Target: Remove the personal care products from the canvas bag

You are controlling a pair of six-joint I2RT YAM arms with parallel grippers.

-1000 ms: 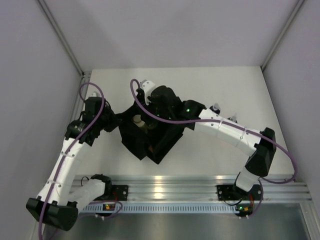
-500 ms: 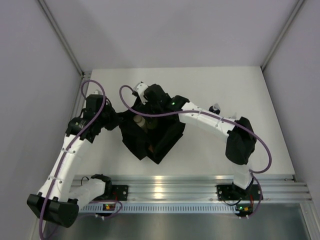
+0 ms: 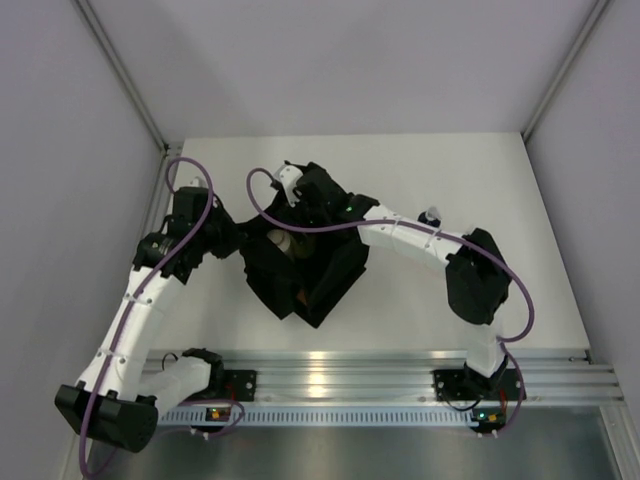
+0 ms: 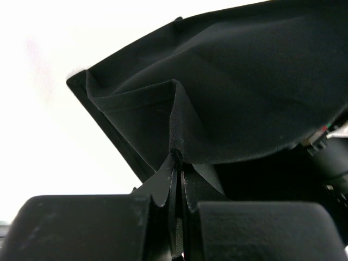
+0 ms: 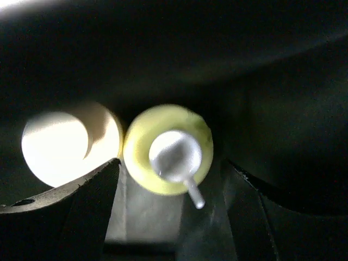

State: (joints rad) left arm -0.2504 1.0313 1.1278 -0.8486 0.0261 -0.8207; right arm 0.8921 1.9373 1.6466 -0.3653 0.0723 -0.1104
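The black canvas bag (image 3: 318,275) stands open at the table's middle. My left gripper (image 3: 233,244) is shut on a fold of the bag's left rim (image 4: 178,155) and holds it up. My right gripper (image 3: 300,212) is down inside the bag and open. Its fingers (image 5: 87,201) straddle a pale yellow-green bottle (image 5: 168,149) with a white pump top without touching it. A beige bottle's cream cap (image 5: 68,142) stands just left of it, and shows from above (image 3: 279,240). A small white-capped bottle (image 3: 431,214) stands on the table beside my right forearm.
The bag's floppy dark walls (image 5: 283,109) close in around my right gripper. An orange patch (image 3: 303,296) marks the bag's near side. An aluminium rail (image 3: 330,372) runs along the near edge, and pale enclosure walls stand left and right.
My right arm has swung left and pushed its gripper deeper into the bag, and its jaws have widened. The left gripper keeps its hold on the bag's rim.
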